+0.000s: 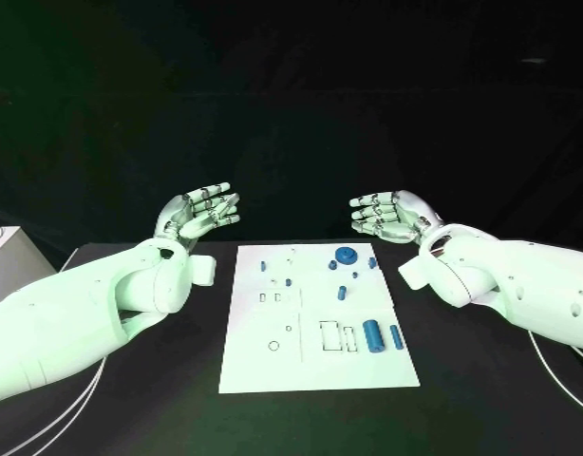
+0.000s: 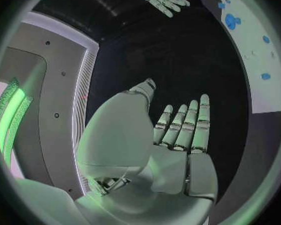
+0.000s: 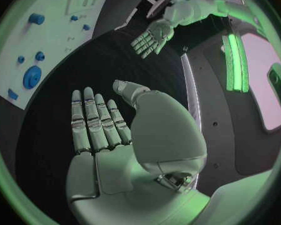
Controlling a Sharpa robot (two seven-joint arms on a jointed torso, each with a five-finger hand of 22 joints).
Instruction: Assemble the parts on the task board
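While both your robot hands, left (image 1: 198, 213) and right (image 1: 390, 214), hang spread and empty, beware knocking the small blue parts (image 1: 372, 333) off the task board (image 1: 319, 375).

I work in a lab test cell. Black drapes (image 1: 291, 85) hang behind my black table (image 1: 168, 399), which carries a white task board (image 1: 316, 370).

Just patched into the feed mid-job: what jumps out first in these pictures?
The long white task board lies in the middle of the black table, with small blue parts on it: a round blue disc near its far end, and a thick blue cylinder beside a thinner blue pin toward its right edge. The white left hand and white right hand hover open beyond the board's far corners, holding nothing.
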